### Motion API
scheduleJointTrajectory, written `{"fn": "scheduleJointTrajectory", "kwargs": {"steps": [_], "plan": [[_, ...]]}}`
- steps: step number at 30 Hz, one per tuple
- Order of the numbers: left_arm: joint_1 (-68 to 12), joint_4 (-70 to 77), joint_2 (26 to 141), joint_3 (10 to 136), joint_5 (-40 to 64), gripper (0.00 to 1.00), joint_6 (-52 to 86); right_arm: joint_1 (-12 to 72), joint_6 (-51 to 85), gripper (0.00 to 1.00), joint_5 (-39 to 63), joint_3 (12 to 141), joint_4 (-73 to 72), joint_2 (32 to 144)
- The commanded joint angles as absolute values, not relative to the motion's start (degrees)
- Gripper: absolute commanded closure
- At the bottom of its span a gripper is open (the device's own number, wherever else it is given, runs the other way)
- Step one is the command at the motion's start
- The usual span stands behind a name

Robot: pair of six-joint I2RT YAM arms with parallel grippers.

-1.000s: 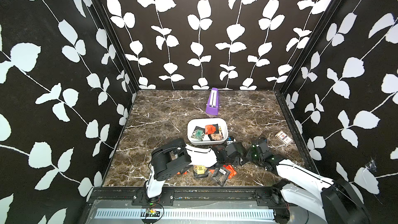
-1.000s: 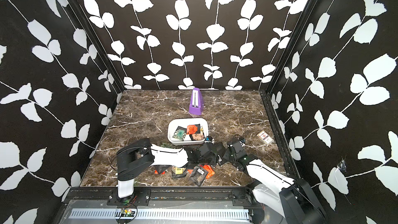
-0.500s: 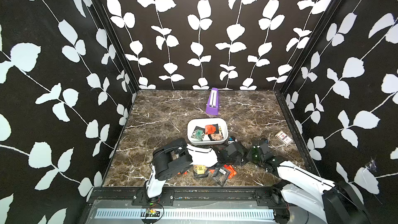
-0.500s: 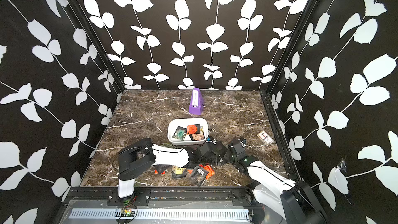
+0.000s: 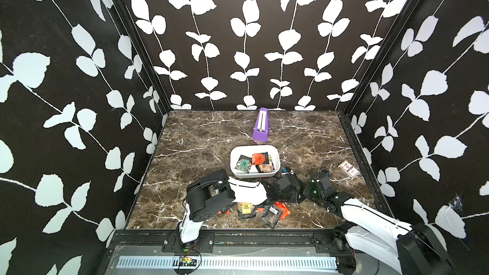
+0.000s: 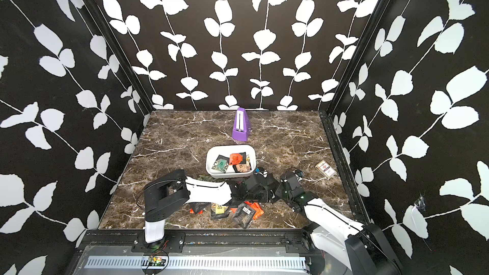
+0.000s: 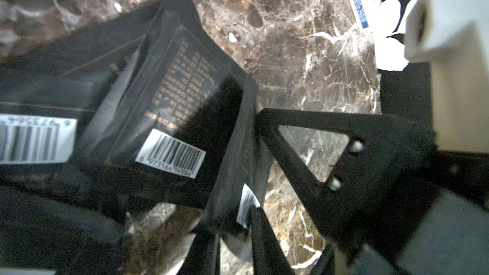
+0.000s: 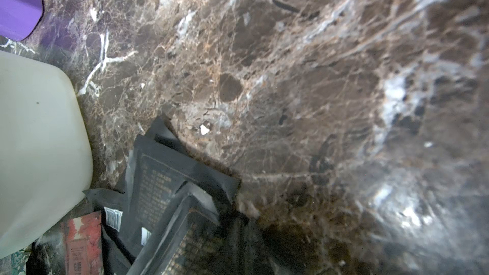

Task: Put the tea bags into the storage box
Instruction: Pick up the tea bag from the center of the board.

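Tea bags (image 5: 258, 157) count like this for you: at least four lie inside the one storage box (image 5: 254, 174), with green, orange-red and tan faces up. On the table (image 5: 198, 149), between the box and the front edge, lies a loose heap. In it you see one yellow-faced bag (image 5: 246, 207), one black barcode bag (image 5: 271, 212) and at least two orange-red ones, partly covered. The arms hide part of the heap. The left wrist view shows three barcode labels on black bags.

The left gripper (image 7: 256, 165) is low over this heap. One black bag, the tilted bag (image 7: 238, 154), stands on its edge right at the fingertips, and the jaws are narrow there. Whether they really pinch it, you cannot tell. The right gripper (image 5: 318, 181) is closed and sits just right of the left one, near the right end of the box.

The bags are square, so they have no long axis; the black barcode bag lies with one corner toward the front edge. The long side of the box runs left to right. One purple wedge (image 5: 260, 128) stands behind the box, and one card pack (image 5: 348, 168) lies near the right wall.
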State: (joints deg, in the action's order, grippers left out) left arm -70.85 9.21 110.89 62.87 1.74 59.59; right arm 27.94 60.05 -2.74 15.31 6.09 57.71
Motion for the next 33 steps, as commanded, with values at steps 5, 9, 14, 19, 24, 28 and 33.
{"fn": "scheduleJointTrajectory", "kwargs": {"steps": [5, 9, 14, 19, 24, 28, 33], "plan": [[-71.07, 10.81, 108.60, 64.07, 1.47, 0.87, 59.26, 27.67, 60.88, 1.00, -2.25, 12.66, 9.67, 58.06], [-71.07, 10.47, 109.75, 64.75, 1.49, 0.89, 59.25, 27.66, 60.97, 1.00, -2.05, 12.66, 9.78, 57.59], [-71.10, 10.47, 110.52, 65.08, 1.13, 0.89, 58.98, 27.67, 61.26, 1.00, -1.82, 12.35, 9.74, 56.54], [-71.10, 10.37, 111.43, 65.83, 1.61, 0.88, 58.69, 27.66, 61.70, 1.00, -1.71, 11.76, 9.58, 55.43], [-71.09, 9.80, 111.64, 66.22, 1.31, 0.91, 58.11, 27.67, 61.96, 1.00, -1.77, 11.30, 9.82, 54.50], [-71.10, 8.29, 111.49, 66.80, 0.97, 1.00, 57.44, 27.61, 61.89, 1.00, -2.10, 11.23, 10.21, 53.77], [-71.01, 6.57, 109.61, 67.18, 0.92, 1.00, 54.32, 27.60, 60.60, 1.00, -2.85, 12.18, 12.72, 50.53]]}}
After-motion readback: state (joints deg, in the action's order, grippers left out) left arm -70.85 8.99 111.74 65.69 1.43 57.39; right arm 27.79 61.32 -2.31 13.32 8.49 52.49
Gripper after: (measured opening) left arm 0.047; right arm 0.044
